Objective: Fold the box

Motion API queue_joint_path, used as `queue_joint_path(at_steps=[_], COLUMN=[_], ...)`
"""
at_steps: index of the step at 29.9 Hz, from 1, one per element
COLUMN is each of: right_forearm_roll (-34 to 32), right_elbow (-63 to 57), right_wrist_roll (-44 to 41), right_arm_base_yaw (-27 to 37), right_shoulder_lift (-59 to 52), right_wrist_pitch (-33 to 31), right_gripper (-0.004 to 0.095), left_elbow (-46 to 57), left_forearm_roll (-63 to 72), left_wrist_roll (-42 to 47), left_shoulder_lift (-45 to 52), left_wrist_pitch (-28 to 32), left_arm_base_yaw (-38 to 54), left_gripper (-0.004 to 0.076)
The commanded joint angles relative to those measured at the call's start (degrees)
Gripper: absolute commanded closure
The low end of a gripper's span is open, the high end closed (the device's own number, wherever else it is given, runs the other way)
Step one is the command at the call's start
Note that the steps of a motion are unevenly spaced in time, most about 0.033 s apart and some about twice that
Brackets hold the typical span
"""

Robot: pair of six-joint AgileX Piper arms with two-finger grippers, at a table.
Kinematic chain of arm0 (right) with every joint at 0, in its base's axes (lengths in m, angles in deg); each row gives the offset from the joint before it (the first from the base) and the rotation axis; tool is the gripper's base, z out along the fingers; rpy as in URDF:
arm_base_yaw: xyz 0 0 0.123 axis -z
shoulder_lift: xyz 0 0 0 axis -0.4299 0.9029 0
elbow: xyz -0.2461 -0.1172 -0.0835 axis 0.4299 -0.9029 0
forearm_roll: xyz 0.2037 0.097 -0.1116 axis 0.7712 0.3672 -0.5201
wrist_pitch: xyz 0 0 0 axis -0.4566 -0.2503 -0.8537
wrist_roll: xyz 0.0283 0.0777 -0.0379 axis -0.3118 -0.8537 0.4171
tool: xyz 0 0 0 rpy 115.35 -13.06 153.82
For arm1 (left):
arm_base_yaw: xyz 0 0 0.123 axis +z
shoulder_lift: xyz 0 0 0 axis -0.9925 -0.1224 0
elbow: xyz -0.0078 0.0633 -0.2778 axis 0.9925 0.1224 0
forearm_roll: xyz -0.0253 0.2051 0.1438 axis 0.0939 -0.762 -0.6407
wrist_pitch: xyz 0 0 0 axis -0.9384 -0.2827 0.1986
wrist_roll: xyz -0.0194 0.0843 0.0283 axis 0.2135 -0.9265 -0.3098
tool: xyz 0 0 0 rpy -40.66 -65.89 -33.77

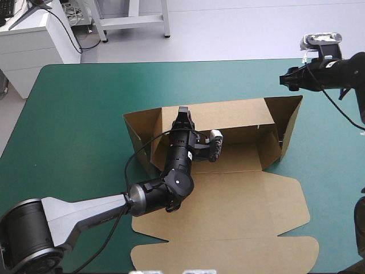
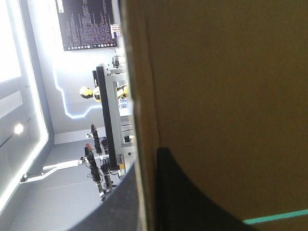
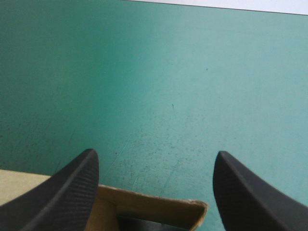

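The box (image 1: pixel 228 191) is seen near the middle of the teal-green cover (image 1: pixel 80 114) as a brown sheet partly raised. Its far wall (image 1: pixel 239 114) and its two end walls are stood up, the right end wall (image 1: pixel 290 123) being splayed outward. The lid (image 1: pixel 228 228) is left spread flat on the box's near side, its rounded flaps lying on the cover. The left gripper (image 1: pixel 183 116) is reached across the box's floor from the near side. It is set at the top edge of the far wall, toward the box's left end. In the left wrist view the board (image 2: pixel 221 96) is shown edge-on, with one black finger (image 2: pixel 192 202) pressed against its inner face and the other seen dimly on the opposite face. The jaws are thus all but closed, with the wall pinched between them. The right gripper (image 1: pixel 290 80) is held raised just beyond the box's far right corner, apart from the board. In the right wrist view its fingers (image 3: pixel 72 187) are stood wide apart, so the jaws are open. Bare cover is shown ahead of them, and a corner of the box (image 3: pixel 159 207) is caught beneath them, between their bases.
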Motion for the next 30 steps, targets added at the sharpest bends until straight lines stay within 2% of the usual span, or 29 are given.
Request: queue_joint_path(at_steps=[1, 7, 11, 18, 24, 30], right_forearm_roll=[2.9, 2.8, 2.5, 1.6, -1.1, -1.0], right_elbow=[2.4, 2.4, 2.4, 2.2, 2.0, 2.0], right_wrist_roll=[1.9, 2.3, 2.5, 3.9, 3.9, 3.9], right_arm_base_yaw=[0.3, 0.3, 0.3, 0.3, 0.3, 0.3], right_shoulder_lift=[0.1, 3.6, 4.9, 5.0, 5.0, 5.0], right_wrist_pitch=[3.2, 4.5, 3.2, -1.4, -5.3, -9.9], right_gripper=[0.0292, 0.0291, 0.0292, 0.0292, 0.0304, 0.0305], left_elbow=[-0.9, -0.9, -0.9, -0.9, -0.9, -0.9], left_forearm_roll=[0.6, 0.6, 0.6, 0.6, 0.6, 0.6], left_wrist_roll=[0.2, 5.5, 5.6, 7.4, 12.5, 12.9], left_shoulder_lift=[1.4, 1.4, 1.4, 1.4, 1.4, 1.4], left_wrist_pitch=[0.8, -0.3, -1.6, -5.4, -6.1, -6.1], left_arm_base_yaw=[-0.9, -0.9, -0.9, -0.9, -0.9, -0.9], left_gripper=[0.0732, 0.0732, 0.0732, 0.0732, 0.0732, 0.0732])
